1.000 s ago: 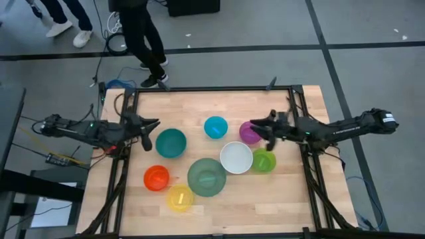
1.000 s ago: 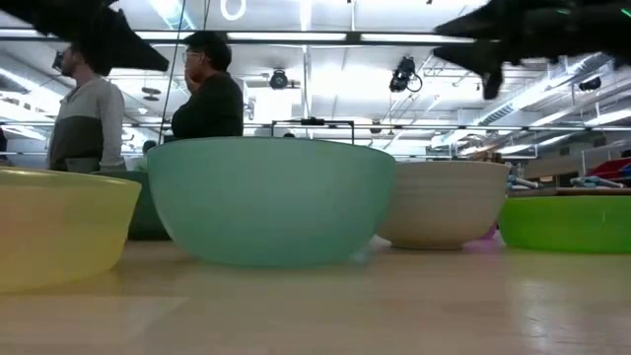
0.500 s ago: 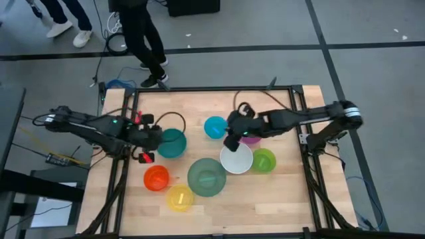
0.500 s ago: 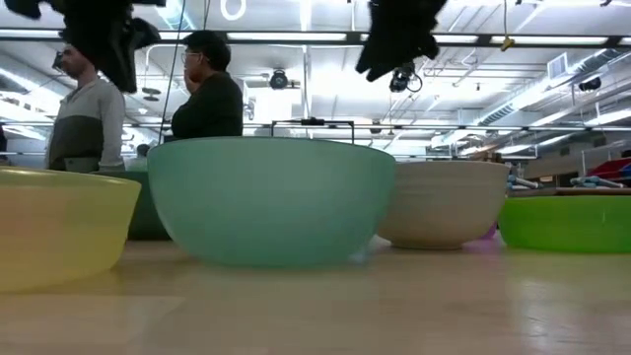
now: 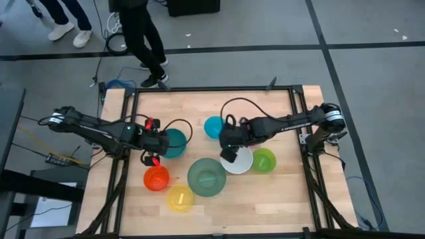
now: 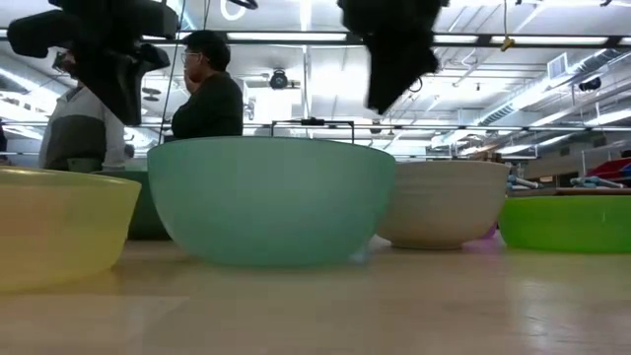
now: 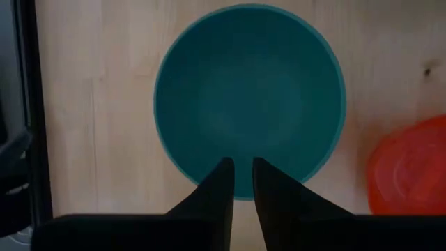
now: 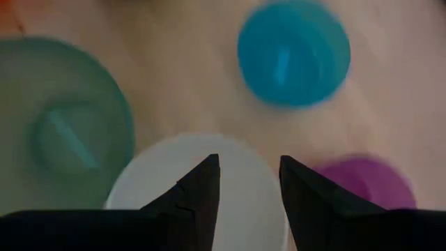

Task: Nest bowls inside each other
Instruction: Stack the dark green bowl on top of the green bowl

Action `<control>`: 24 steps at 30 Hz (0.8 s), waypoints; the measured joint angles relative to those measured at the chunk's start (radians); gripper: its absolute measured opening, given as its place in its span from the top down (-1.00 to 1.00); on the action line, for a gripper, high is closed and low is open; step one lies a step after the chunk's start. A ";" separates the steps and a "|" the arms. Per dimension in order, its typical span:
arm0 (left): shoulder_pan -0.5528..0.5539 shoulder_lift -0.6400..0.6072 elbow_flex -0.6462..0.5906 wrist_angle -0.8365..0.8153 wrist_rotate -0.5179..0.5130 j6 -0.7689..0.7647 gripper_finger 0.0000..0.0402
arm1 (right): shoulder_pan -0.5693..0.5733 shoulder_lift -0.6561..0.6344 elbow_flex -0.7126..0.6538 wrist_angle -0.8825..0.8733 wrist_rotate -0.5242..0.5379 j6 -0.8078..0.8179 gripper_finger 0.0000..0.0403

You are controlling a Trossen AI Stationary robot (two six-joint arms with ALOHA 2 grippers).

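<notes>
Progress: I count eight round plastic bowls sitting singly on the wooden bench (image 5: 279, 199); none is inside another, so by my reckoning all the nesting is left to do.
Left side: teal bowl (image 5: 171, 143) beside the orange bowl (image 5: 157, 178) and yellow bowl (image 5: 179, 198).
Middle: the big sage green bowl (image 5: 206, 176), with the light blue bowl (image 5: 214, 127) farther back.
Right side: white bowl (image 5: 238, 160), lime green bowl (image 5: 264, 160), and the purple bowl (image 8: 368, 183), which the arm mostly hides from above.
Left gripper (image 7: 241, 183): hanging over the teal bowl's near rim, fingers close together with a thin gap, holding nothing.
Right gripper (image 8: 249, 183): above the white bowl's rim, fingers partly open and empty.
My read: both arms are lined up for first picks.
</notes>
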 joint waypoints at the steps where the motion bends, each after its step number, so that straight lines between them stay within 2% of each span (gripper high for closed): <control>1: 0.000 0.000 -0.001 0.002 0.000 0.000 0.69 | 0.008 -0.002 0.000 -0.024 -0.010 0.029 0.32; 3: 0.000 0.000 -0.001 0.018 0.000 -0.001 0.69 | 0.027 -0.007 0.000 -0.072 -0.038 0.069 0.32; 8: 0.000 0.000 -0.001 0.040 0.000 -0.001 0.69 | 0.080 -0.003 0.000 -0.088 -0.187 0.086 0.32; 10: 0.000 0.000 -0.001 0.043 0.000 -0.001 0.69 | 0.108 -0.002 0.000 -0.089 -0.210 0.089 0.32; 17: 0.000 0.000 -0.001 0.037 0.048 -0.001 0.69 | 0.190 -0.002 0.000 -0.086 -0.208 0.075 0.32; 24: -0.001 0.027 -0.013 0.005 0.076 -0.023 0.69 | 0.217 -0.002 0.000 -0.086 -0.132 0.112 0.32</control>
